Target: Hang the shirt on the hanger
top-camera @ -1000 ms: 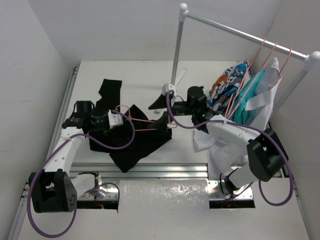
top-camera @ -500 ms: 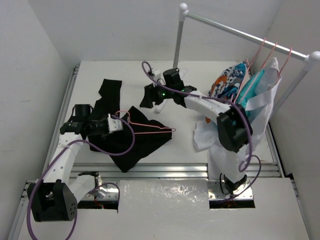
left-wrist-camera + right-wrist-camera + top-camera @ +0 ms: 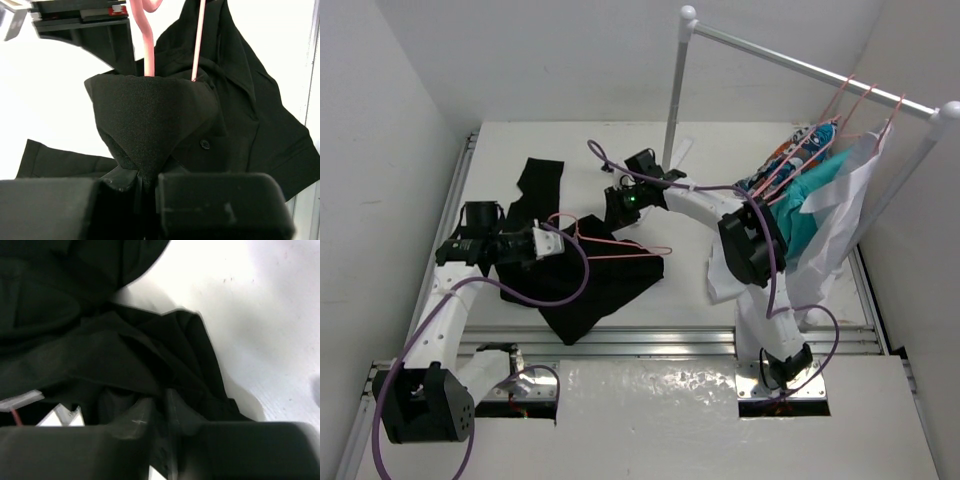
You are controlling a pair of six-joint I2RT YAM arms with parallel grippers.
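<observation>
The black shirt (image 3: 605,285) lies crumpled on the left half of the white table (image 3: 720,160), with one sleeve stretched toward the far side. The pink hanger (image 3: 620,248) is partly inside it, its hook pointing to the left. The left gripper (image 3: 558,240) is at the hook side. In its wrist view we see its fingers pressed together on a fold of the shirt, and the rods of the hanger go into this fold. The right gripper (image 3: 618,208) is low on the far edge of the shirt, just beside the hanger. Its fingers stand close, with black cloth at them, but we cannot tell if they really pinch it.

White walls (image 3: 520,60) surround the table. At the right, a metal clothes rail (image 3: 790,62) carries other pink hangers (image 3: 853,100) with a patterned garment (image 3: 785,160), a teal garment (image 3: 810,195) and a white garment (image 3: 845,215).
</observation>
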